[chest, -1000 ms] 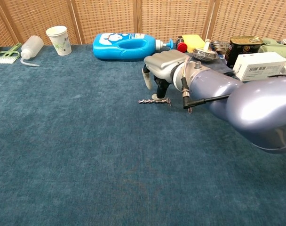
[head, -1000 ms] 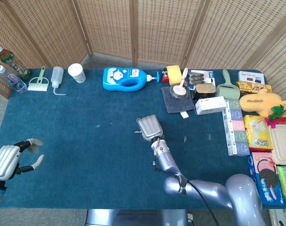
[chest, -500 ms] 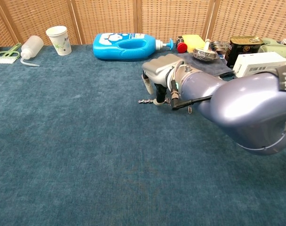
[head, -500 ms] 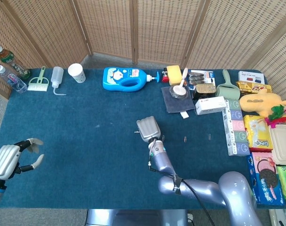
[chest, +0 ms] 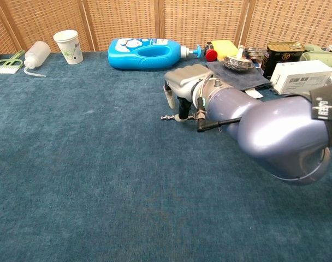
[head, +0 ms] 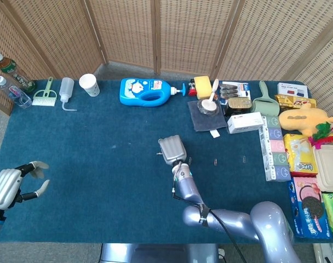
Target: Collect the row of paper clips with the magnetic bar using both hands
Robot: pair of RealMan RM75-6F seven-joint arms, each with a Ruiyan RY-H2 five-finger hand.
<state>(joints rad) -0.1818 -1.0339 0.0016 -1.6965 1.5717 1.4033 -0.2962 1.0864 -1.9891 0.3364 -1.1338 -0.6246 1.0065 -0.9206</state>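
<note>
Holding the magnetic bar [chest: 171, 117] low on the blue desk [head: 101, 164], the right hand [head: 172, 149] grips it mid-desk.
Paper clips [head: 215, 161] sit just right of it toward the right edge. Left hand [head: 13, 183] hangs open-fingered and empty at the left edge. Blue bottle [head: 147, 91], cup [head: 89, 84] line the far edge; snack boxes [head: 276, 148] crowd the right edge, wicker screens [head: 155, 33] behind.

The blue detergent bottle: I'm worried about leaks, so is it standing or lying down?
Lying down. The blue detergent bottle rests on its side at the table's far edge, pump nozzle pointing right, label facing up.
</note>
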